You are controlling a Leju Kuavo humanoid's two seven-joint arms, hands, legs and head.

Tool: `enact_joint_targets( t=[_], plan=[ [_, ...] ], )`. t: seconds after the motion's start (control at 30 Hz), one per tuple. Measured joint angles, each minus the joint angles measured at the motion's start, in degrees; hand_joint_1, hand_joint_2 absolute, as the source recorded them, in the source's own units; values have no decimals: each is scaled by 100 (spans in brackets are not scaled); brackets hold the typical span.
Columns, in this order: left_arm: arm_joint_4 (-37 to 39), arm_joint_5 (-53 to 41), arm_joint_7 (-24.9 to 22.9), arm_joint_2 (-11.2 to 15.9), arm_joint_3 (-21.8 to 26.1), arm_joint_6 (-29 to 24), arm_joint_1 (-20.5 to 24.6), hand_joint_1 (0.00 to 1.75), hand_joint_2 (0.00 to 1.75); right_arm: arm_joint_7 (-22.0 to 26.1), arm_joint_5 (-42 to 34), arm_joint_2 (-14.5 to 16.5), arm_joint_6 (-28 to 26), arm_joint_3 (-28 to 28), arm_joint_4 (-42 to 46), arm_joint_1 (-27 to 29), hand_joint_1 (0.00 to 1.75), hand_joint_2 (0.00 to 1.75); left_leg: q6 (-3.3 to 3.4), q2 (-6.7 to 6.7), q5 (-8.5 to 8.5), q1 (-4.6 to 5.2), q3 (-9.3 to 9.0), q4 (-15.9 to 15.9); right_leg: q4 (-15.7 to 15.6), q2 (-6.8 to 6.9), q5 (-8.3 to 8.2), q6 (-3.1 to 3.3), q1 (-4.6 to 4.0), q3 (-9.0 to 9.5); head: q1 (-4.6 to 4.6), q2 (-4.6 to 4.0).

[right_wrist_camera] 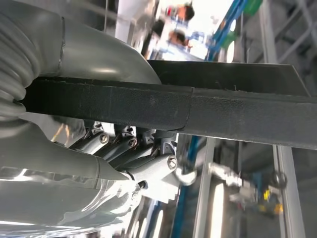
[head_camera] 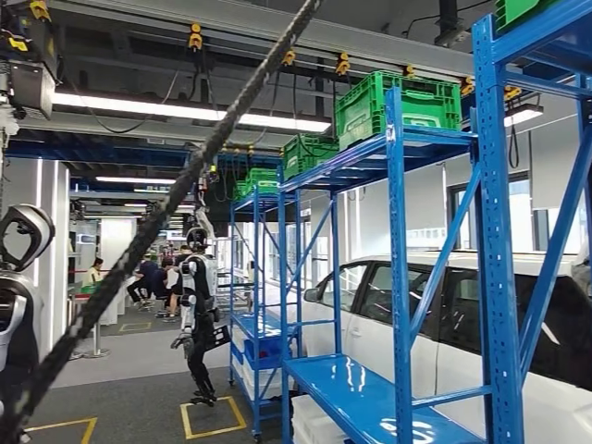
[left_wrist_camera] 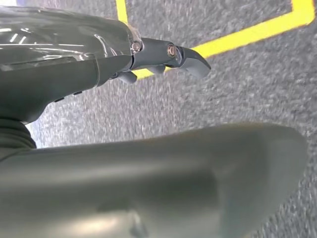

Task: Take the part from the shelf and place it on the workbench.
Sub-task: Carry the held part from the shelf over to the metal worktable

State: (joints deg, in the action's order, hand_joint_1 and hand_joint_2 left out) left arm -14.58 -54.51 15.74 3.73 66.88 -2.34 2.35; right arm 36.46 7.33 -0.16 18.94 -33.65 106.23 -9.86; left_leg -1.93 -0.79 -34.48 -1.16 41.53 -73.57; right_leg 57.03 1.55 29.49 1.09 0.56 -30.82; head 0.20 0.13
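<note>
We see the right hand (right_wrist_camera: pixel 123 148) gripping the long flat black part (right_wrist_camera: pixel 209 106), thumb above and fingers below, so it stays level for carrying. The left hand (left_wrist_camera: pixel 149 54) hangs over grey floor, fingers extended, holding nothing. Blue steel shelving (head_camera: pixel 394 277) fills the right of the head view.

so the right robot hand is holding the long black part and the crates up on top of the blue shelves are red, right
Not quite: the crates on top of the blue shelves are green, as the head view shows. The rest holds: in the right wrist view the right robot hand grips the long black part.
</note>
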Motion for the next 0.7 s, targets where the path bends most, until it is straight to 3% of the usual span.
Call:
enact_joint_targets(
  t=[0.03, 0.07, 0.13, 0.2, 0.23, 0.3, 0.37, 0.43, 0.47, 0.5, 0.53, 0.57, 0.6, 0.67, 0.7],
  plan=[
    [0, -3, 8, -6, 3, 6, -4, 0, 175, -2, 4, -1, 2, -21, -16, 0, 175, 175, -19, 20, 24, -17, 24, -82, 1, 74, 3, -4, 1, 0, 0, 0],
    [0, -9, 11, -9, 8, 7, -12, 0, 175, -2, 6, -1, 3, -39, -30, -2, 175, 175, -34, 47, 150, -32, -69, 70, 3, 143, 9, -14, 4, 7, 0, 0],
    [0, -31, 10, -9, 17, 7, -21, 0, 175, -2, 4, 0, 3, -60, -43, -8, 175, 175, -47, 224, 506, -38, -484, 834, 10, 257, 36, -57, 3, 32, 0, 0],
    [0, -61, 8, -14, 20, 7, -8, 0, 175, 1, -7, -1, 3, -79, -49, -15, 175, 175, 5, 431, 677, -4, -761, 1395, 35, 356, 67, -121, -26, 48, 0, 0],
    [0, -72, 7, -18, 20, 7, -6, 0, 175, 4, -13, -1, 3, -95, -53, -15, 175, 175, 46, 471, 675, 18, -789, 1480, 41, 405, 75, -149, -42, 53, 0, 0],
    [0, -87, 4, -19, 22, 6, -29, 0, 175, 16, -19, -1, 1, -136, -62, -14, 175, 175, 141, 377, 687, 37, -761, 1487, 37, 502, 87, -202, -42, 65, -1, 0],
    [0, -110, -7, -18, 26, 3, -54, 0, 175, 34, -23, -2, -3, -168, -68, -11, 175, 175, 225, 270, 713, 31, -749, 1500, 194, 349, 247, -249, -14, 20, -2, 0],
    [0, -132, -31, -16, 27, 2, -46, 0, 175, 55, -28, -9, -5, -185, -83, -2, 175, 175, 288, 156, 734, 32, -735, 1506, 805, 34, 625, -261, 4, -231, -2, 0],
    [0, -139, -43, -16, 28, 2, -40, 0, 175, 64, -31, -13, -5, -193, -96, 4, 175, 175, 307, 95, 740, 43, -729, 1506, 1214, -57, 815, -255, 4, -414, -2, 0],
    [0, -141, -53, -16, 29, 2, -42, 0, 175, 68, -31, -18, -3, -201, -112, 9, 175, 175, 319, 25, 746, 58, -726, 1505, 1567, -102, 933, -245, 0, -580, -2, 0],
    [0, -143, -63, -17, 30, 2, -47, 0, 175, 70, -32, -20, 2, -208, -128, 11, 175, 175, 326, -45, 750, 74, -726, 1504, 1743, -125, 939, -228, -9, -668, -2, 0],
    [0, -145, -73, -17, 32, 2, -54, 0, 175, 71, -32, -21, 6, -215, -140, 12, 175, 175, 330, -118, 753, 90, -730, 1503, 1679, -144, 823, -200, -23, -649, -2, 0],
    [0, -146, -81, -17, 35, 2, -61, 0, 175, 72, -33, -21, 11, -225, -150, 9, 175, 175, 333, -195, 756, 104, -739, 1503, 1399, -180, 615, -160, -39, -529, -2, 0],
    [0, -147, -85, -22, 39, 3, -60, 0, 175, 72, -37, -21, 20, -245, -157, -6, 175, 175, 331, -337, 763, 127, -744, 1498, 589, -398, 194, -54, -59, -177, -1, 0],
    [0, -147, -79, -26, 40, 6, -56, 0, 175, 70, -43, -21, 25, -254, -160, -17, 175, 175, 318, -402, 772, 126, -732, 1493, 307, -498, 85, -23, -65, -54, 1, 0]
  ],
)
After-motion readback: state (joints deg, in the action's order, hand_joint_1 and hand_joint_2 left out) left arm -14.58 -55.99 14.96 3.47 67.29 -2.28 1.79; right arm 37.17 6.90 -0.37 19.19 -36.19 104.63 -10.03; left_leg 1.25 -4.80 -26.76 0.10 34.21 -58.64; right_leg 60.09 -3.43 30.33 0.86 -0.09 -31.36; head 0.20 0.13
